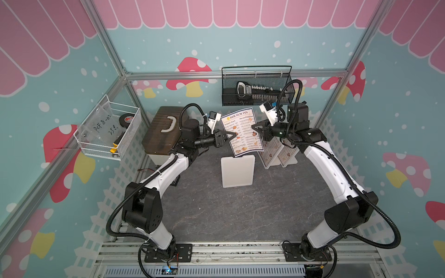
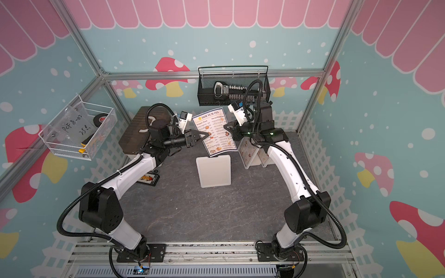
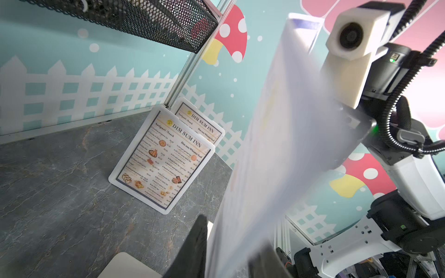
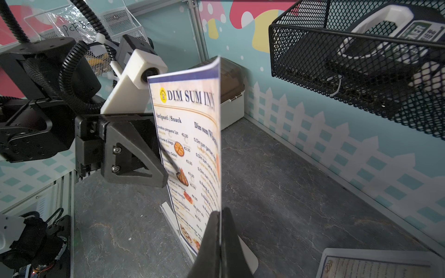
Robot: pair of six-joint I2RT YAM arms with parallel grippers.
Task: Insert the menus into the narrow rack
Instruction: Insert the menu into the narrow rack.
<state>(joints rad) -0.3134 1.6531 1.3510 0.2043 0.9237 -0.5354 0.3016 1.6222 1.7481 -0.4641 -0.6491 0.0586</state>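
Note:
One menu (image 1: 242,131) (image 2: 214,132) (image 4: 190,134) is held upright over the table, slightly bowed. My right gripper (image 1: 252,126) (image 4: 220,211) is shut on its right edge. My left gripper (image 1: 234,134) (image 3: 232,233) straddles the left edge with its jaws partly apart, and one finger (image 4: 134,156) lies against the printed face. A white rack (image 1: 237,173) (image 2: 213,172) stands just under the menu's lower edge; I cannot tell whether the edge is in its slot. Two more menus (image 3: 163,158) (image 3: 202,120) stand in white racks (image 1: 272,156) at the right.
A black mesh basket (image 1: 256,86) hangs on the back wall just above the right arm. A box with a dark wooden lid (image 1: 161,130) sits behind the left arm. A white wire basket (image 1: 108,130) hangs on the left wall. A small black device (image 2: 148,179) lies under the left arm.

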